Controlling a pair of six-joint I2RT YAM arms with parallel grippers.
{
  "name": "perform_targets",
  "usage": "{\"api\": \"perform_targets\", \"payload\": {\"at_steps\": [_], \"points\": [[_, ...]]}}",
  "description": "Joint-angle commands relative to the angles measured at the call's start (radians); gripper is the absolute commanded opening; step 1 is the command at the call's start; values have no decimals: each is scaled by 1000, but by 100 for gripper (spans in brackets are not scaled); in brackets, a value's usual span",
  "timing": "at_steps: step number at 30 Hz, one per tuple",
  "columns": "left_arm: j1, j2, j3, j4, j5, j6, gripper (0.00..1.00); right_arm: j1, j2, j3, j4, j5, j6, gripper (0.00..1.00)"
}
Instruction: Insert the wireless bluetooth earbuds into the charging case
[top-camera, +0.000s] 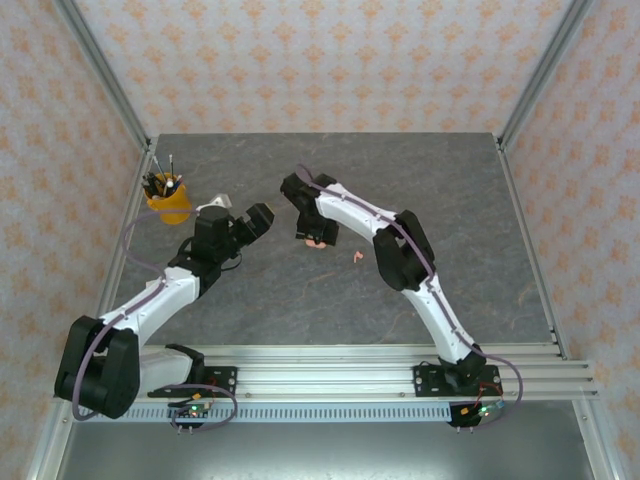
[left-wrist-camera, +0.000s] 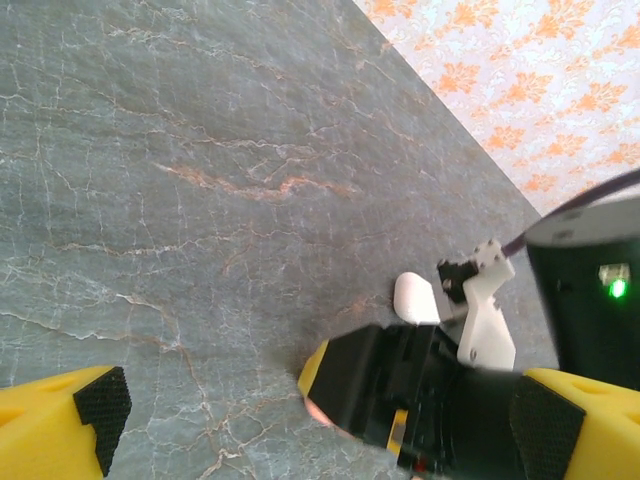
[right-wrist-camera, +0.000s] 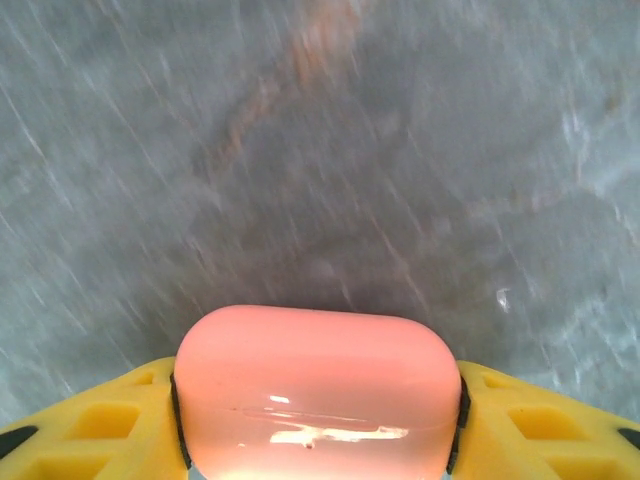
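The grey marbled stone tabletop (top-camera: 300, 300) bears rust veins (white ones too). The glossy rounded plastic case (right-wrist-camera: 315, 390) is coral-pink; papered walls (top-camera: 330, 60) show orange florals.

From the right wrist, the counter (right-wrist-camera: 400, 150) is smeared to blurred streaks. The pink case (right-wrist-camera: 315, 390) is cut off by the bottom edge, as are the yellow fingers (right-wrist-camera: 540, 420) of the right end effector (right-wrist-camera: 318, 378) pressed against its sides. From above, that case is mostly hidden under the end effector, and a pink earbud (top-camera: 357, 257) nearby is too small to show its shape. From the left wrist, the left end effector (left-wrist-camera: 320, 410) is cropped at the bottom, and a white rounded thing (left-wrist-camera: 415, 298) is partly covered by black hardware (left-wrist-camera: 400, 390).
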Motion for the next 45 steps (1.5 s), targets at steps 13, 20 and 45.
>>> {"api": "perform_targets", "payload": {"at_steps": [13,20,45], "points": [[5,-55,86,-251,24,56,100,106,-253,-393,89,-47,42,54],[4,-57,114,-332,24,80,100,106,-233,-379,59,-51,10,67],[2,-216,101,-525,-329,57,100,105,-115,-240,-40,-12,-81,71]]}}
